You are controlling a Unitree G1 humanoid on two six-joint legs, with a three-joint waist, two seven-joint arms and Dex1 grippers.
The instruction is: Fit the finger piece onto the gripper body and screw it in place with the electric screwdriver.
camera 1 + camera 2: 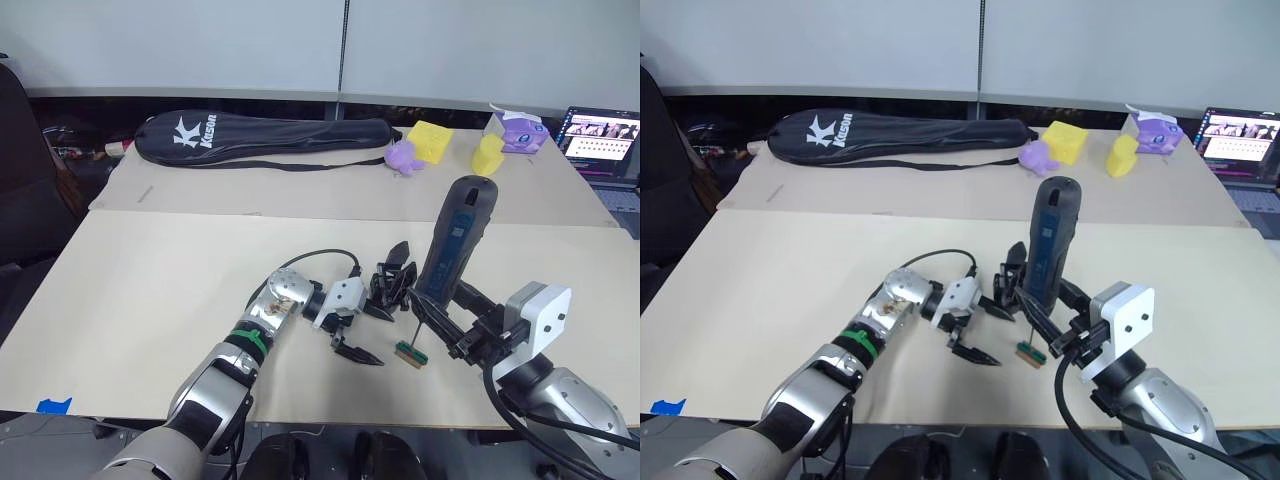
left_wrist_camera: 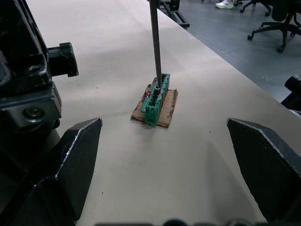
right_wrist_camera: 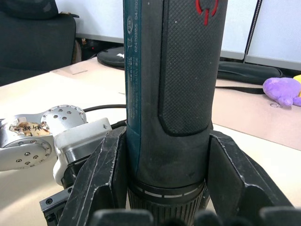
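Screwdriver upright over the green block near the desk's front edge

Our right gripper (image 1: 447, 322) is clamped around the electric screwdriver (image 1: 455, 238), which stands nearly upright with its thin bit touching the small green block (image 2: 157, 98) on a scrap of cardboard (image 2: 165, 114). Our left gripper (image 2: 164, 160) has its fingers spread wide apart, holding nothing. The gripper body (image 1: 392, 285), its finger piece (image 1: 397, 253) pointing up, sits just beside it, between both grippers. A tissue box and a black racket bag lie at the back of the desk (image 1: 150, 290).
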